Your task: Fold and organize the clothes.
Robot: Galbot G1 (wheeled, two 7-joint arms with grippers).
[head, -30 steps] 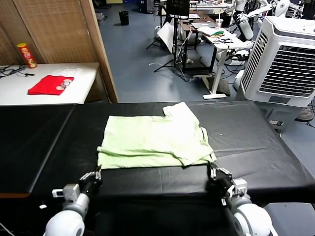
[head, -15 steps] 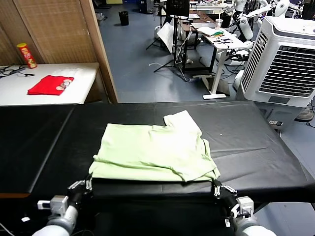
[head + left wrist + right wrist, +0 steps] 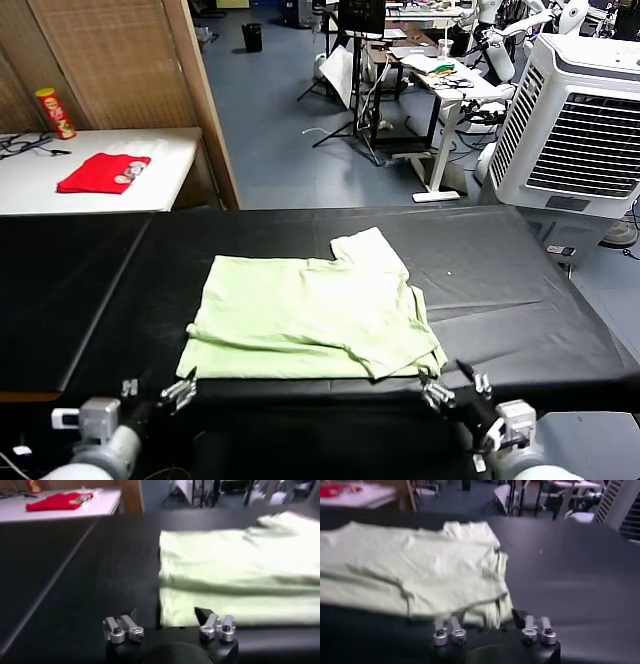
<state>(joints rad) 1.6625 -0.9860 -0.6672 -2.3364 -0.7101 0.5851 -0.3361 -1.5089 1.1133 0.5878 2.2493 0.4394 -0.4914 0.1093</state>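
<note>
Keeping both grippers — left gripper (image 3: pixel 180 392) and right gripper (image 3: pixel 450 388) — released at the near edge, you should grasp the T-shirt (image 3: pixel 310 315) lying partly folded on the black table (image 3: pixel 520 300) by its far corners evenly.

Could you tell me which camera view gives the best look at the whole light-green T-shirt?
The head view: the light-green T-shirt lies folded on the black table, with its full outline visible. The left wrist view shows only its near edge and one side; the right wrist view shows its near corner and sleeve, cut off at the frame.
</note>
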